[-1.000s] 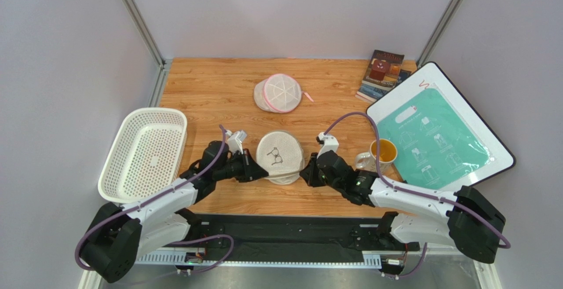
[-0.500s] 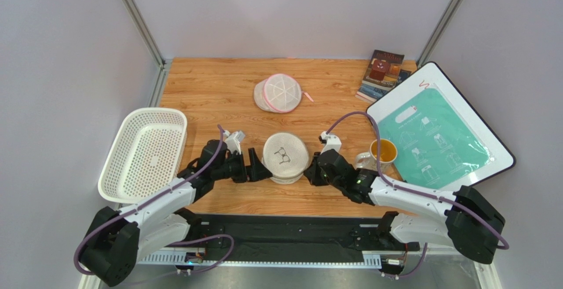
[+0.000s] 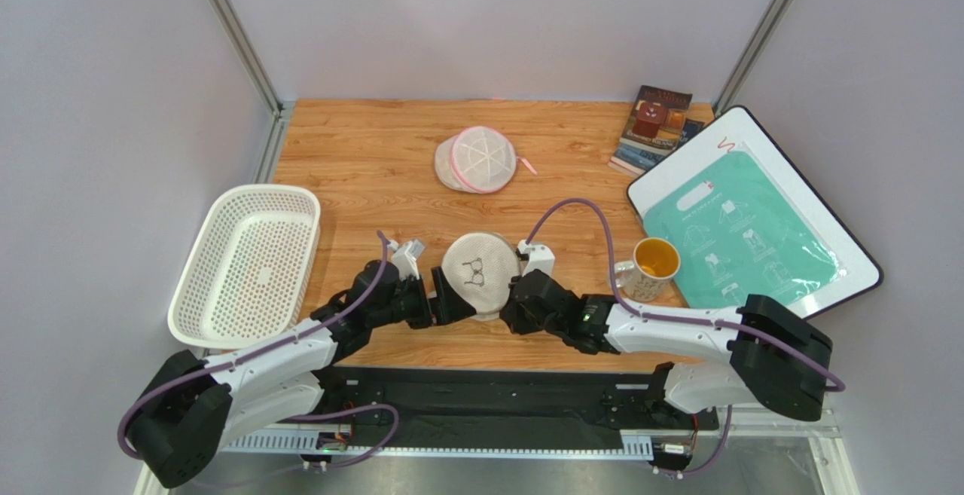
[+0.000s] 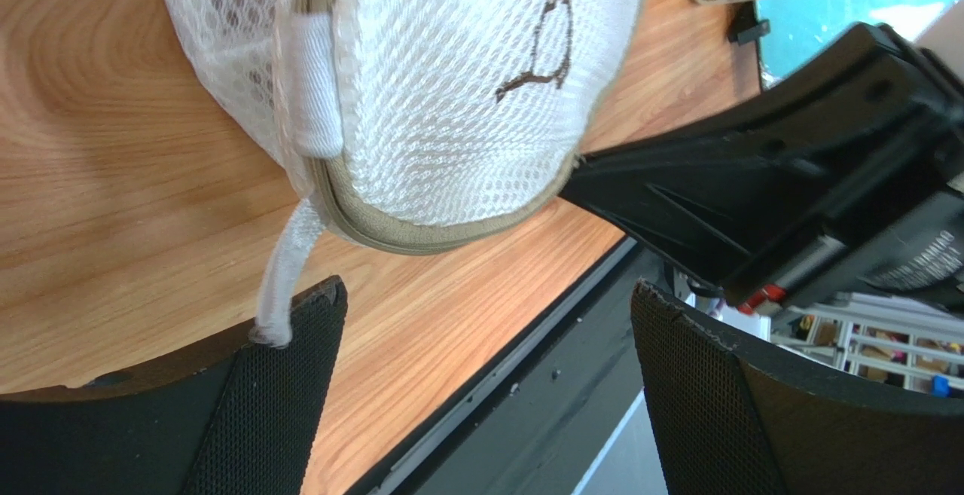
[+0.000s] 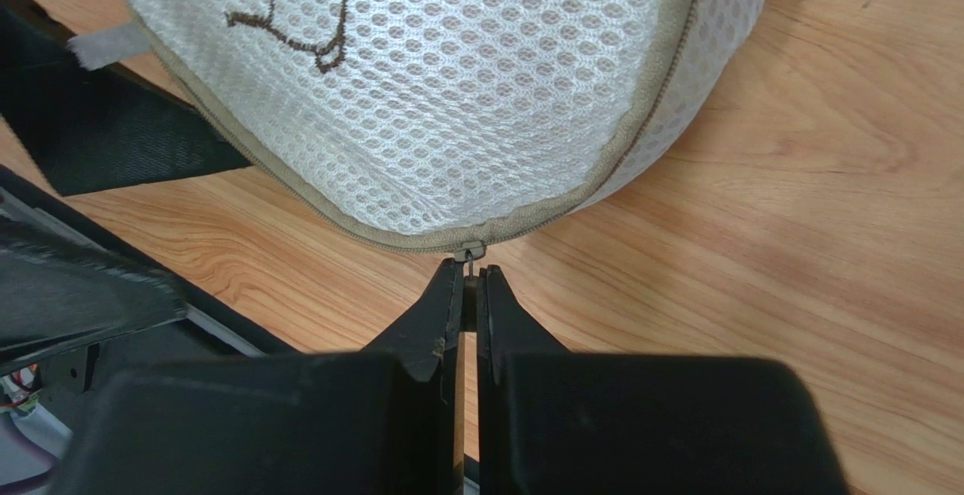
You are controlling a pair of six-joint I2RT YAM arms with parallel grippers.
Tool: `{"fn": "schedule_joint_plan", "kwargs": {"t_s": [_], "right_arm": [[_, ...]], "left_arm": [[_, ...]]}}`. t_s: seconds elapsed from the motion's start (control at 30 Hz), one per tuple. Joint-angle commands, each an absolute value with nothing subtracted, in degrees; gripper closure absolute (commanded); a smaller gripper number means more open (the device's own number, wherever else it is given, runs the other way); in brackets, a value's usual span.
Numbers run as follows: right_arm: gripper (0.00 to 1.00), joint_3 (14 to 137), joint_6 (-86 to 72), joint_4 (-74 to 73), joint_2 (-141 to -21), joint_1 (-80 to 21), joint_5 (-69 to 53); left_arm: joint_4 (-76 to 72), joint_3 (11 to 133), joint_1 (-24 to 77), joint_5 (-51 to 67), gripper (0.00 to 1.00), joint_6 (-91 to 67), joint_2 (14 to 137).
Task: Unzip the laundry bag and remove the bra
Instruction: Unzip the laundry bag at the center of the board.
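The laundry bag (image 3: 476, 275), a round beige-white mesh pouch with a dark bra pictogram, stands tipped on its rim on the wooden table between my two grippers. My right gripper (image 5: 468, 275) is shut on the small metal zip pull at the bag's (image 5: 453, 77) lower rim. My left gripper (image 4: 487, 309) is open wide just short of the bag (image 4: 453, 88). A white fabric loop (image 4: 283, 280) from the bag's rim rests against its left finger. The bra is hidden; no pink fabric shows.
A white perforated basket (image 3: 243, 263) sits at the left. A second mesh pouch with pink trim (image 3: 481, 159) lies farther back. A white mug with a yellow inside (image 3: 654, 263), a white board with a teal sheet (image 3: 752, 218) and books (image 3: 654, 122) stand at the right. The table's near edge and black rail run under the grippers.
My left gripper has opened and let go of the bag's rim. The right arm has moved left with the zip pull, and the bag has turned and shifted slightly left.
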State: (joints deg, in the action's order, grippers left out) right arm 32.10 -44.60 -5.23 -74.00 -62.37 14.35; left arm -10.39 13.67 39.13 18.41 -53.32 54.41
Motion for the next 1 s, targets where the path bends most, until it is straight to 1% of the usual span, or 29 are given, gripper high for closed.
{"fn": "schedule_joint_plan", "kwargs": {"t_s": [0.0, 0.13, 0.33, 0.43, 0.53, 0.63, 0.67, 0.73, 0.77, 0.83, 0.87, 0.93, 0.97], "right_arm": [[1.0, 35.8, -46.3, -1.3, -75.3, -64.2, 16.3], [1.0, 36.5, -46.8, -0.4, -76.4, -65.6, 16.1], [1.0, 37.3, -46.9, -0.5, -77.3, -66.9, 16.3], [1.0, 37.3, -47.4, -0.5, -77.9, -67.6, 16.2], [1.0, 37.0, -47.8, -0.5, -77.9, -68.5, 16.3], [1.0, 36.8, -48.2, -0.5, -77.8, -69.0, 16.5], [1.0, 36.7, -48.3, -0.5, -77.8, -69.2, 16.8], [1.0, 36.9, -48.3, -0.5, -77.8, -69.3, 16.8], [1.0, 37.0, -48.3, -0.5, -77.8, -69.4, 16.9], [1.0, 37.2, -48.3, -0.5, -77.9, -69.5, 16.9], [1.0, 37.1, -48.3, -0.5, -77.9, -69.5, 17.0], [1.0, 37.0, -48.1, -0.7, -77.7, -69.5, 17.1], [1.0, 37.0, -48.2, -1.1, -77.6, -69.4, 17.4]], "left_arm": [[-15.8, 12.0, 39.9, 15.6, 0.0, -55.9, 57.0], [-17.7, 12.6, 40.8, 14.7, 0.0, -56.2, 60.7], [-22.0, 12.3, 41.1, 13.7, 0.01, -58.0, 62.9], [-22.5, 12.4, 41.3, 12.5, 0.03, -58.6, 62.2], [-22.2, 12.2, 41.3, 11.3, 0.11, -58.8, 61.7], [-22.1, 12.2, 41.3, 11.0, 0.32, -58.7, 62.2], [-22.1, 12.2, 41.3, 11.2, 0.44, -58.8, 62.3], [-22.7, 12.2, 41.3, 11.5, 0.55, -58.9, 63.0], [-22.8, 12.2, 41.3, 11.6, 0.65, -58.9, 63.2], [-22.8, 12.2, 41.3, 11.7, 0.74, -58.8, 63.3], [-22.9, 12.2, 41.3, 11.6, 0.85, -58.7, 63.2], [-22.4, 12.2, 41.3, 11.4, 0.94, -58.6, 62.9], [-22.2, 12.2, 41.3, 11.4, 1.0, -58.5, 62.8]]}}
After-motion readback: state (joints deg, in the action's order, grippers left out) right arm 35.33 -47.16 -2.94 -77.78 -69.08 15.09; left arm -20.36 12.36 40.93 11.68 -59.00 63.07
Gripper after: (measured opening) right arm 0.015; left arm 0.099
